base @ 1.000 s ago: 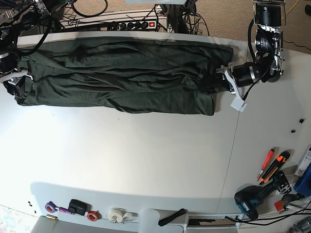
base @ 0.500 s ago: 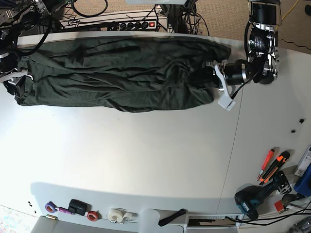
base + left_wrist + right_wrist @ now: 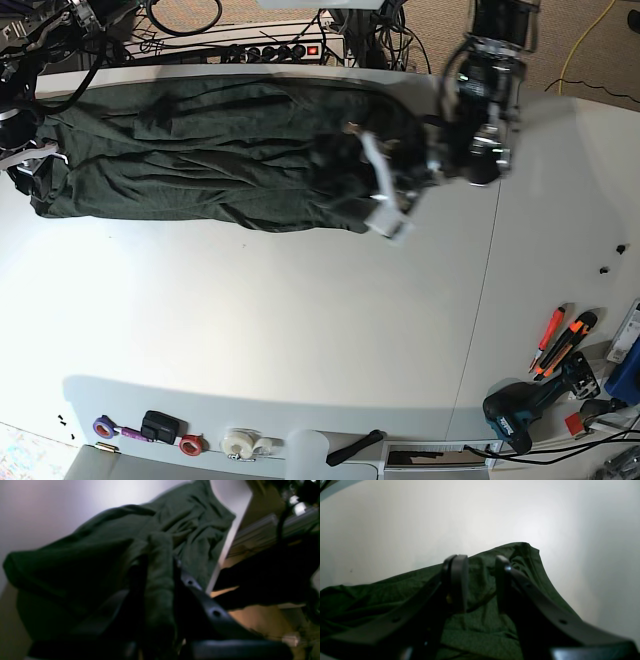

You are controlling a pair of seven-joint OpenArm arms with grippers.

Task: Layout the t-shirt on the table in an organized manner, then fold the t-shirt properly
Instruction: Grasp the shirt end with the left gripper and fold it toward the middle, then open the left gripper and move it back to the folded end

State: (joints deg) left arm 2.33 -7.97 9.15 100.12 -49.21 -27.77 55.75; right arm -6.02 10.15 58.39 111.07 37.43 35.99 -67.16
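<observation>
I'm seeing the t-shirt (image 3: 200,160) lying along the far edge of the table (image 3: 300,320) as a long dark green band, wrinkled and bunched at its right end. The left gripper (image 3: 385,195) is sitting at that right end, motion-blurred in the base view. In the left wrist view its jaws are clamped tight on a rolled ridge of the fabric (image 3: 160,580), which is running up between them. The right gripper (image 3: 477,580) is at the far-left end of the shirt; I'm reading its jaws as parted, with cloth lying under and between them, but I can't tell if they are actually pinching it.

Clutter around the work area:
- a power strip (image 3: 270,50) with a lit red switch, plus a tangle of cables, just beyond the far table edge
- orange-handled cutters (image 3: 565,345) and a dark teal power drill (image 3: 525,405) at the near right, well apart from the shirt
- tape rolls (image 3: 240,442), a small black block (image 3: 160,425) and a purple ring (image 3: 103,426) along the near edge
- a thin seam (image 3: 478,300) running near to far across the tabletop, right of the shirt

Nothing is lying on the shirt besides the grippers. I'm not finding any label or writing sharp enough to read.
</observation>
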